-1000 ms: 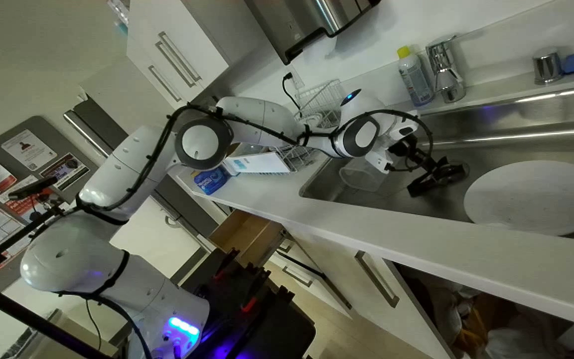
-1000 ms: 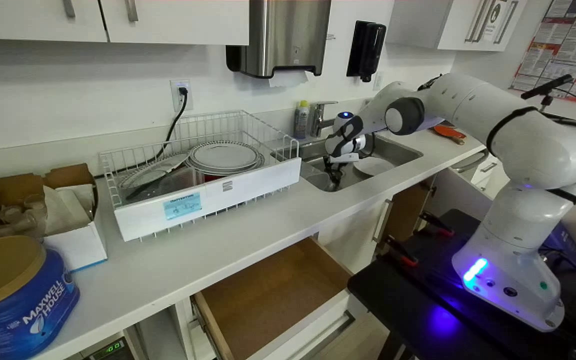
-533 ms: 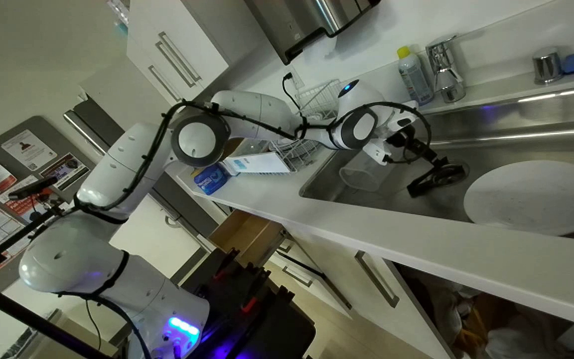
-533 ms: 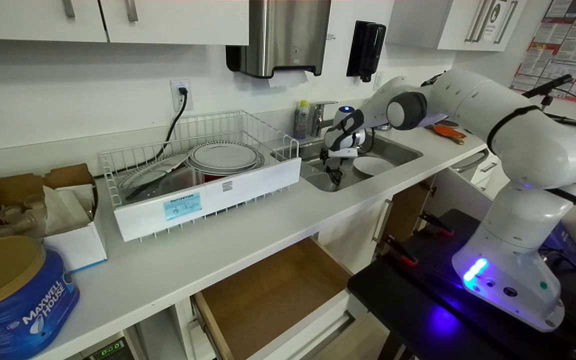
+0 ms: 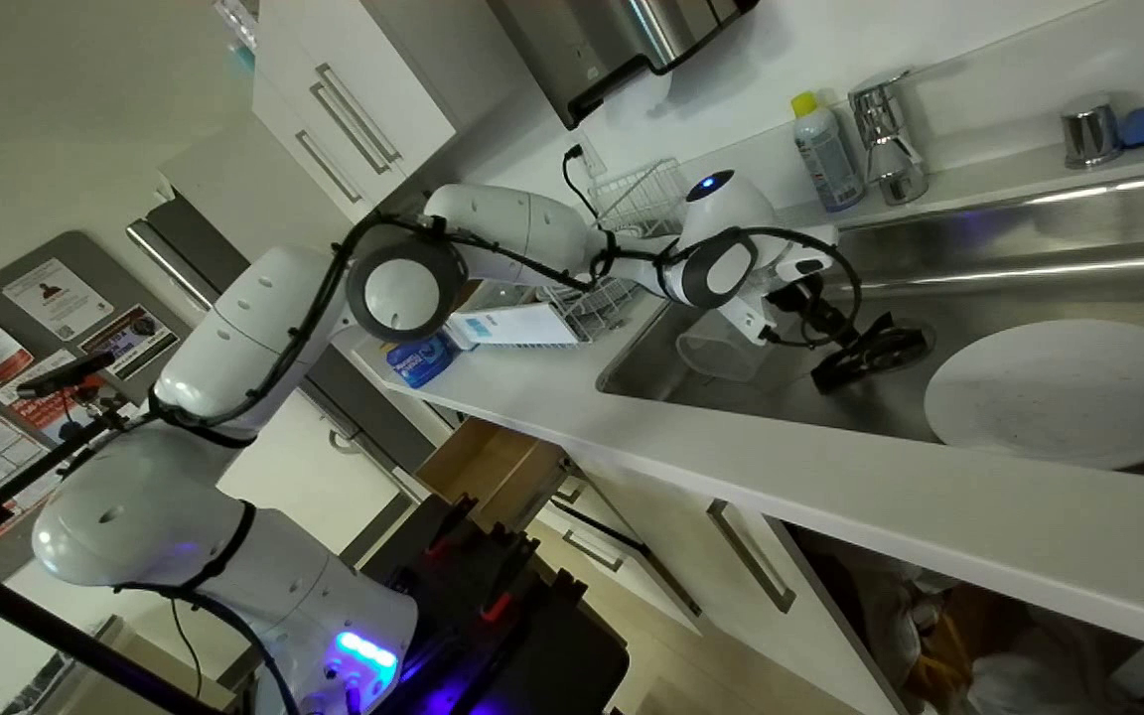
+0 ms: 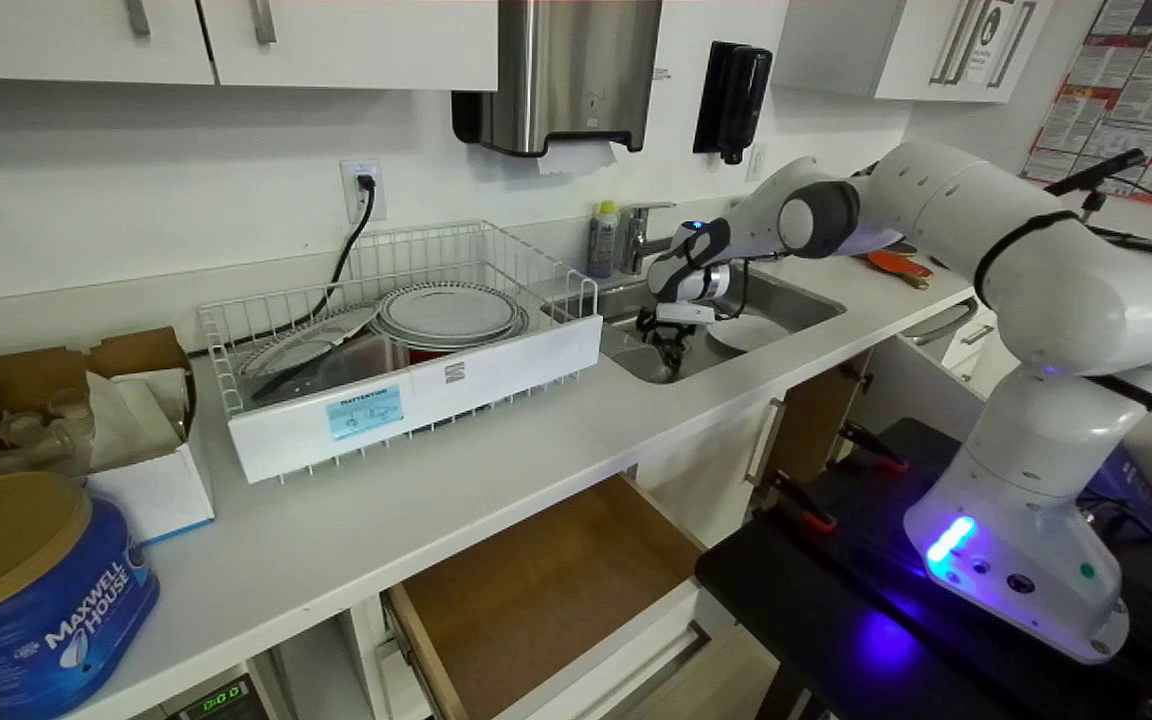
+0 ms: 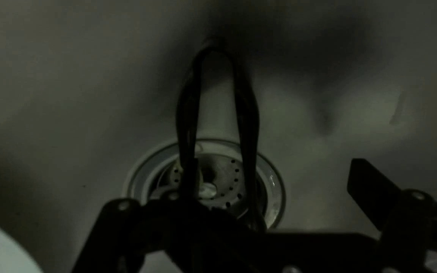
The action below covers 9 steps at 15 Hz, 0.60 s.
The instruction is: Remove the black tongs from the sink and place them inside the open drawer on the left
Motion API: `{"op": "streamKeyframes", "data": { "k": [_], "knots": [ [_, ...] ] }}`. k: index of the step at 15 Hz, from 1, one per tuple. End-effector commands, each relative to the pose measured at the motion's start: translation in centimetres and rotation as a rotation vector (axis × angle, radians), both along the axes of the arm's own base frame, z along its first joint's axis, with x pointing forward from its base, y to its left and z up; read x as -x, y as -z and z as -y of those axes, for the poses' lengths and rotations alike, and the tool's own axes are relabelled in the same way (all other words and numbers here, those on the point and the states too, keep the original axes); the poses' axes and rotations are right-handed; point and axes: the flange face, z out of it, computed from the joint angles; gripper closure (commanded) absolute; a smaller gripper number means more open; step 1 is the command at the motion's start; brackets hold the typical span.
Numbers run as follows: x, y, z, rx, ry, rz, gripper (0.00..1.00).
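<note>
The black tongs [image 7: 247, 125] lie over the drain in the steel sink [image 5: 771, 392], their bent end toward the top of the wrist view. In an exterior view the tongs [image 5: 842, 369] show as a dark shape. My gripper [image 7: 275, 165] is open just above them. One finger [image 7: 190, 178] overlaps the tongs' left arm; the other finger [image 7: 368, 189] stands well to the right. The right arm of the tongs appears between the fingers, and whether anything touches cannot be told. The open drawer [image 6: 556, 580] shows a bare wooden bottom below the counter.
A white plate [image 5: 1069, 392] and a clear container [image 5: 721, 348] sit in the sink near the gripper. Behind stand the faucet [image 5: 890, 149] and a spray bottle [image 5: 825, 154]. A dish rack [image 6: 416, 370] rests on the counter [image 6: 356, 540] above the drawer.
My gripper rose slightly from the tongs, then came back down a little toward them. The tongs have stayed in place in the sink.
</note>
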Motion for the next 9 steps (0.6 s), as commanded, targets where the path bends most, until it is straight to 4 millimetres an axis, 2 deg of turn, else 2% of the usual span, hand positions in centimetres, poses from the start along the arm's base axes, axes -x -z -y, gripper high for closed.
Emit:
{"op": "streamKeyframes", "data": {
  "k": [1,3,9],
  "knots": [
    [-0.04,0.33,0.49,-0.037,0.001,-0.024,0.26],
    [0.03,0.51,0.5,-0.035,0.003,-0.029,0.3],
    [-0.34,0.02,0.55,-0.037,0.004,-0.033,0.76]
  ]
}}
